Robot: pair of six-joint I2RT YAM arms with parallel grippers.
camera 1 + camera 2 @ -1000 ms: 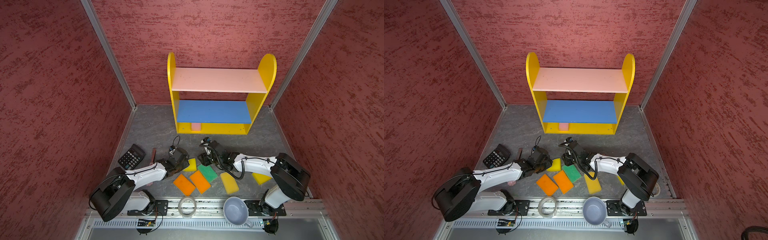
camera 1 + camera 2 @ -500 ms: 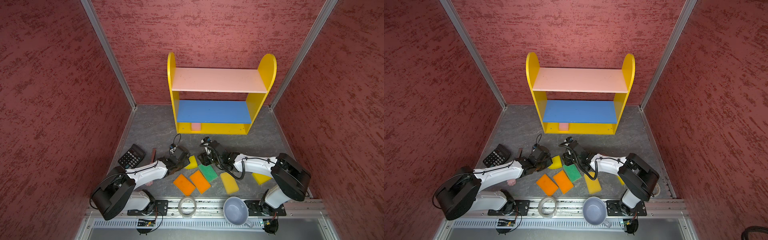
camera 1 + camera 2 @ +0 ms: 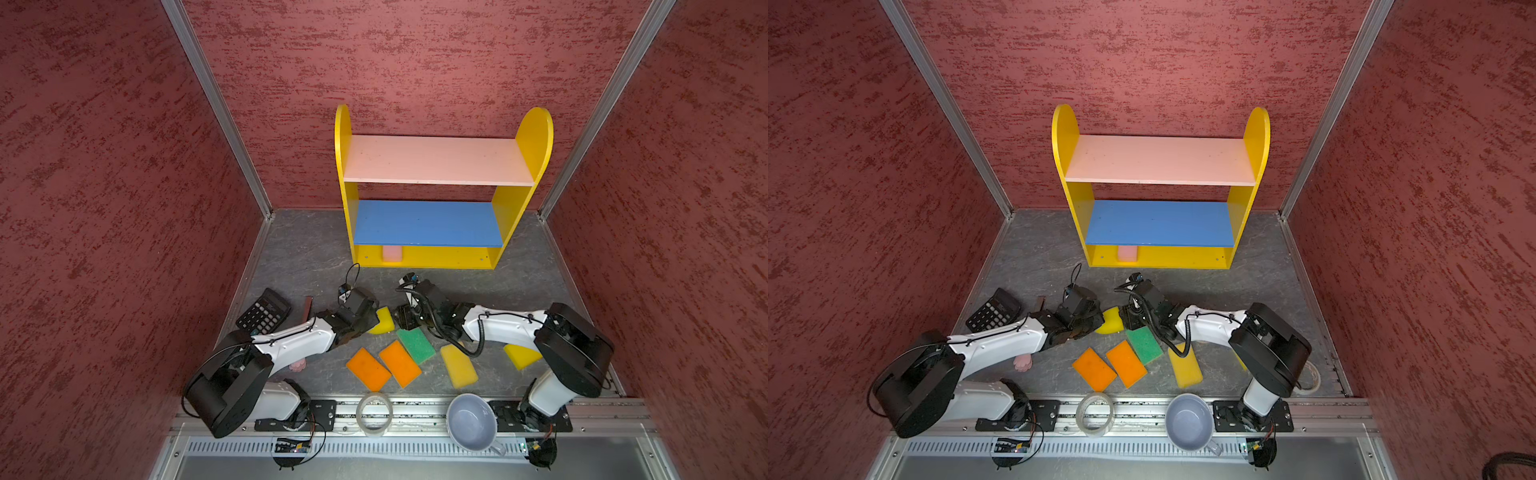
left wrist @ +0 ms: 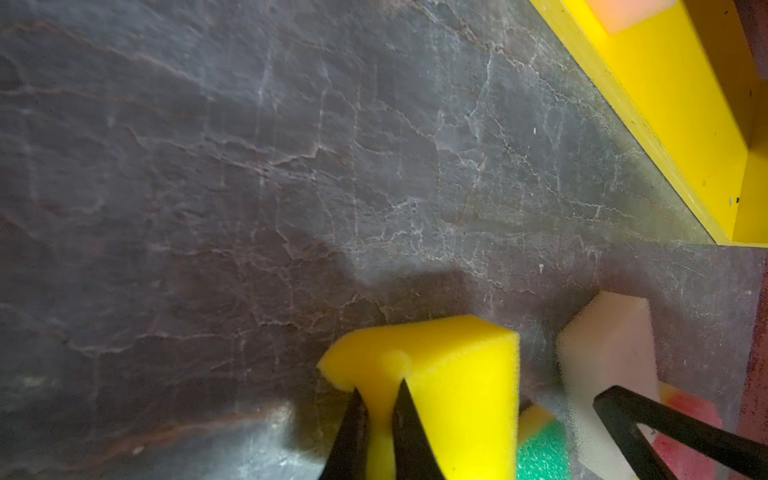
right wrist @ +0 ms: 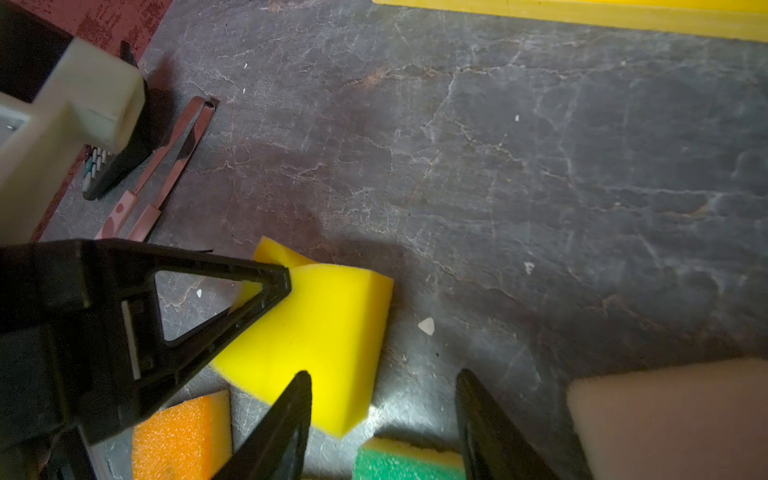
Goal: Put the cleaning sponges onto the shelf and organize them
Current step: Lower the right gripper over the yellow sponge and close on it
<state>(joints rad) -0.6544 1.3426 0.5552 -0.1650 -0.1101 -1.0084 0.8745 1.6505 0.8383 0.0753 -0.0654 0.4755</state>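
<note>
Lower centre, the left claw (image 4: 379, 386) pinches the yellow sponge (image 4: 457, 374); lift clear before approaching the shelf (image 3: 436, 261). The right claw (image 5: 384, 374) gapes empty.

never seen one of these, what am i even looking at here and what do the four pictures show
Two robot arms work on a grey table. Two pictures look down from overhead; the other two come from a camera on each arm's wrist. The left end effector is pinched shut on a yellow sponge. The right end effector is open and holds nothing. More lie loose nearby: orange sponges and a green sponge. A pink sponge already sits on the base of the shelf.
</note>
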